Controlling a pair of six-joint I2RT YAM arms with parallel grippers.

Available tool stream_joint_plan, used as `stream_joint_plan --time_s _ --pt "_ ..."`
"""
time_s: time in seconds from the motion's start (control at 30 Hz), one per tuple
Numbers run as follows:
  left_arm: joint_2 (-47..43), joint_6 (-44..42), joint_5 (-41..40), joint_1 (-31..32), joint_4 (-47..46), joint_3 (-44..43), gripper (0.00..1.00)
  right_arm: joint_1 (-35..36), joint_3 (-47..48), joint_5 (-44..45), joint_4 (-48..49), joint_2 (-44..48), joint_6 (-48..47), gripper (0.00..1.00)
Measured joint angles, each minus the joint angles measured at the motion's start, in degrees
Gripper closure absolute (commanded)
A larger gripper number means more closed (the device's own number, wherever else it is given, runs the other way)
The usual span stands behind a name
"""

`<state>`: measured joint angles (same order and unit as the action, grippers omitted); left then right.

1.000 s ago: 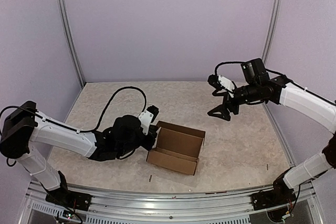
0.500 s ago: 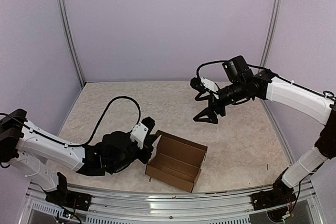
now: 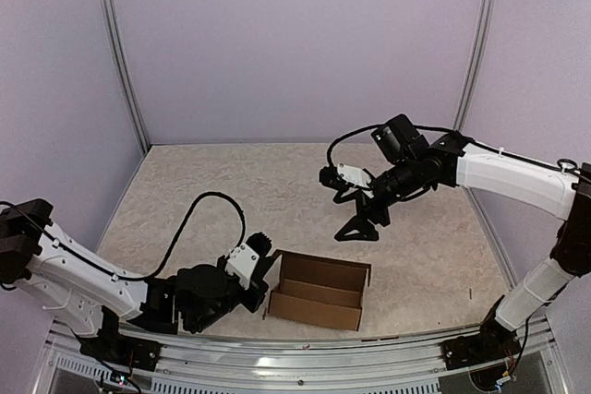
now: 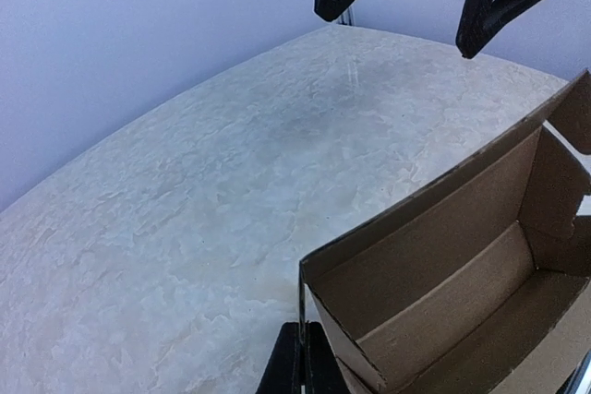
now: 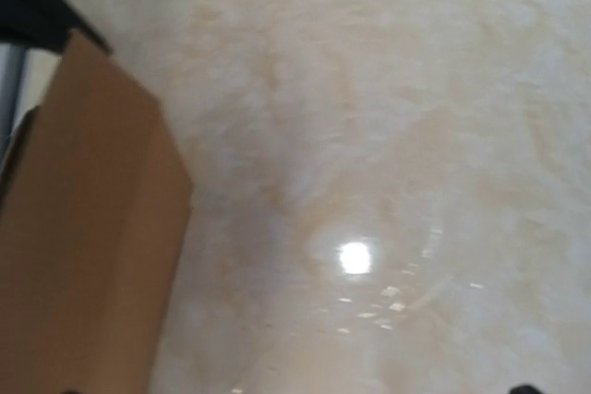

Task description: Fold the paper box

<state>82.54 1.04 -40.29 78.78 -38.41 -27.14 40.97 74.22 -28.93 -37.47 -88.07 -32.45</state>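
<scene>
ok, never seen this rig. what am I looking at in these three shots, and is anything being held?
Two robot arms are bolted at the near edge of a table, each ending in a two-finger gripper. The wide shot comes from a fixed camera above and behind them; the other two come from cameras on the wrists. On the table sits a brown paper box, walls up, open on top. The left gripper is shut and seems to pinch the box's end wall near a corner; its camera looks into the box. The right gripper is wide open, holds nothing and hangs above the table beyond the box; its camera view is blurred.
</scene>
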Motion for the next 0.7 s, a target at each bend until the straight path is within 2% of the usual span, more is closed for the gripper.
stream_joint_plan --time_s 0.27,0.43,0.7 --pt "1.1 0.5 -7.3 7.0 0.0 1.2 1.0 4.3 -2.1 -2.0 -1.7 0.9 -2.9 0.0" --pt "2.8 1.7 -10.3 9.2 1.7 1.1 1.0 5.8 -2.1 -4.3 -3.6 2.3 -5.3 0.0" --pt "4.9 6.1 -13.6 11.2 8.4 -0.1 1.0 11.4 -2.2 0.9 -5.8 6.0 -8.5 0.0"
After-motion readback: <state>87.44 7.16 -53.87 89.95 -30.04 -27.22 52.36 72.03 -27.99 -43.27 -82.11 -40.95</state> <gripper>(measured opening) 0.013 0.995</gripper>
